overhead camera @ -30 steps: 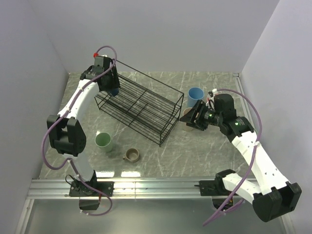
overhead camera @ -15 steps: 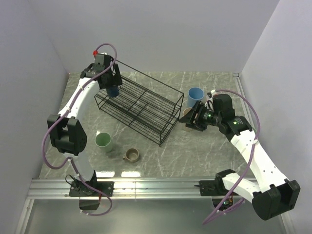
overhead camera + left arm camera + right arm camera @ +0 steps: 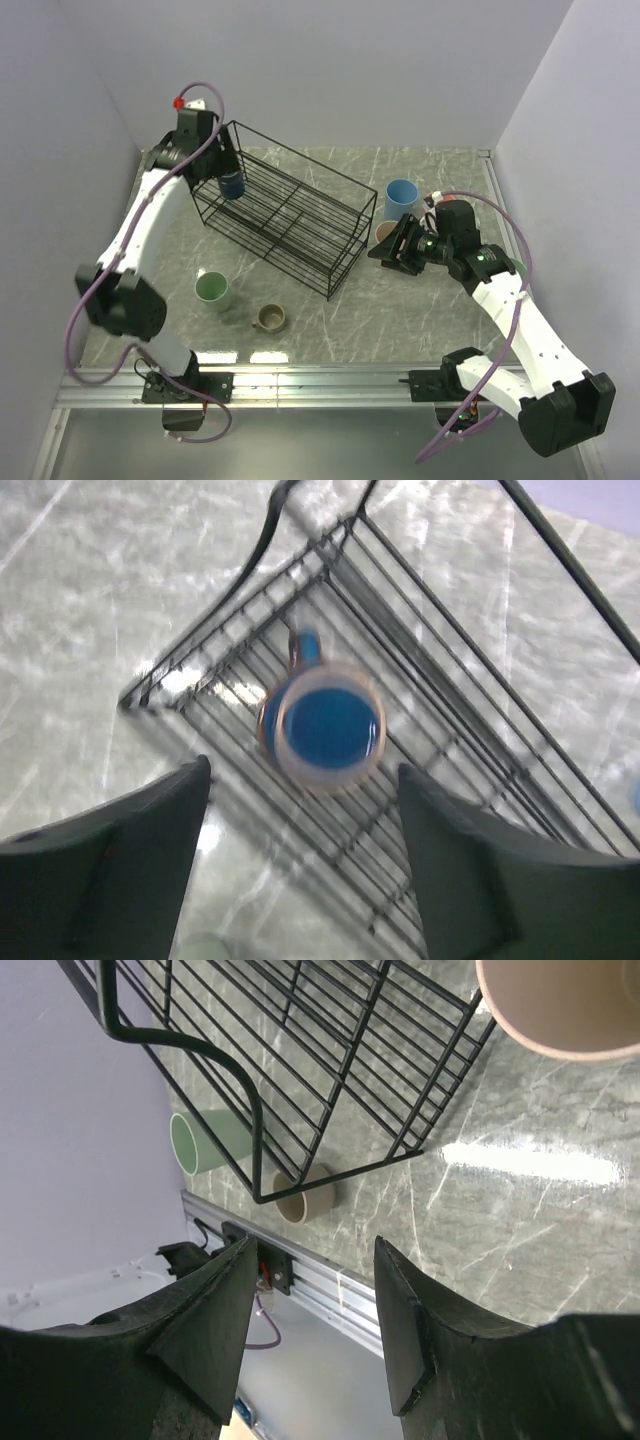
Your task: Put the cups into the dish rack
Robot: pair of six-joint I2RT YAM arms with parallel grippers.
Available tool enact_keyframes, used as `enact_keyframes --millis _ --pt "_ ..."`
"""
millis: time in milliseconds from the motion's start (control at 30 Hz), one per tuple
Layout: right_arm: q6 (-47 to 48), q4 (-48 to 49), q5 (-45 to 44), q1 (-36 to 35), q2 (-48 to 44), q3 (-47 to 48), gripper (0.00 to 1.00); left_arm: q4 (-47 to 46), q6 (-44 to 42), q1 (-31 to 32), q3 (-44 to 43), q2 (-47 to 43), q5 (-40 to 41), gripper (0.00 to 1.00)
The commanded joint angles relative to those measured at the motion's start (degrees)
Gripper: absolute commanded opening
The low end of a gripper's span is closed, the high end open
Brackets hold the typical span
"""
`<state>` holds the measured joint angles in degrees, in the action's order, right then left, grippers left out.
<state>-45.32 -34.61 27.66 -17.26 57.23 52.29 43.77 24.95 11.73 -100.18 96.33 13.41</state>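
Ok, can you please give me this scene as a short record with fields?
rack: dish rack, on table
in rack: blue mug, upside down, far-left end
on table: green tumbler, tan mug, light-blue cup, beige cup
left end effector: open, above blue mug, not touching
right end effector: partly open, empty, near beige cup

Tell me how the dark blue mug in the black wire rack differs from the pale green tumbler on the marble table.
The dark blue mug stands inside the black wire dish rack, at one end. The pale green tumbler stands outside it on the marble table. The mug has a side handle, the tumbler none. The mug is upside down, the tumbler mouth up, and neither is held.
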Motion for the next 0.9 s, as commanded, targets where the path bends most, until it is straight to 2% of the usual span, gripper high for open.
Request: enact_keyframes --millis 0,33,100,233,367,500,667,867 --pt "0.1 2.1 -0.1 0.5 -1.8 -0.1 0.57 -3.0 2.8 0.4 6.7 -11.0 -3.1 0.72" --pt "0.1 2.0 -0.2 0.3 -1.9 0.0 0.57 -4.0 3.1 0.4 11.9 -12.5 -3.6 0.65" --pt "0.2 2.0 -0.3 0.4 -1.9 0.1 0.57 -6.6 3.8 0.4 16.2 -15.6 -4.9 0.51" --pt "0.7 1.6 -0.4 0.4 -2.1 0.2 0.57 -10.4 4.7 0.4 23.2 -16.9 -9.0 0.37" --pt "1.5 0.8 -0.5 0.4 -2.1 0.4 0.57 -13.6 6.9 0.4 26.1 -14.8 -9.3 0.32" --pt "2.4 -0.3 -0.9 0.4 -2.3 0.8 0.57 -16.4 8.4 0.4 27.1 -11.8 -8.0 0.12" --pt "3.5 -1.8 -1.5 0.5 -2.4 0.8 0.57 -18.1 10.6 0.3 26.4 -8.4 -4.9 0.01" --pt "4.5 -2.5 -1.5 0.7 -2.1 0.5 0.57 -18.8 10.9 0.2 23.8 -3.8 -1.7 0.0"
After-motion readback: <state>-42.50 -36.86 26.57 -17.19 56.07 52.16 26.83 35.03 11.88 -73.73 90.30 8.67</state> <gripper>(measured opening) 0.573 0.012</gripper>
